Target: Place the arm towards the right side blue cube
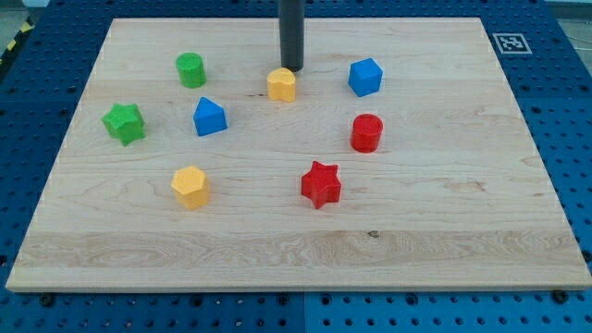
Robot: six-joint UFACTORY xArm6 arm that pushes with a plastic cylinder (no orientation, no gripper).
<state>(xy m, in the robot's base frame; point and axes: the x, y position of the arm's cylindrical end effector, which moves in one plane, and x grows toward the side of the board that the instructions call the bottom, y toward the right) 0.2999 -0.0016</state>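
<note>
A blue cube (pixel 365 77) sits at the view's upper right of the wooden board. A second blue block (pixel 210 117) lies left of centre. My tip (pixel 291 69) comes down from the view's top, just above and right of a small yellow block (pixel 282 84). The tip is well to the left of the right-side blue cube, apart from it.
A green cylinder (pixel 191 70) and a green star (pixel 124 123) lie at the view's left. A yellow hexagonal block (pixel 191 186) is at lower left. A red cylinder (pixel 366 133) and a red star (pixel 321 184) lie below the blue cube. The board's edge (pixel 296 282) runs along the bottom.
</note>
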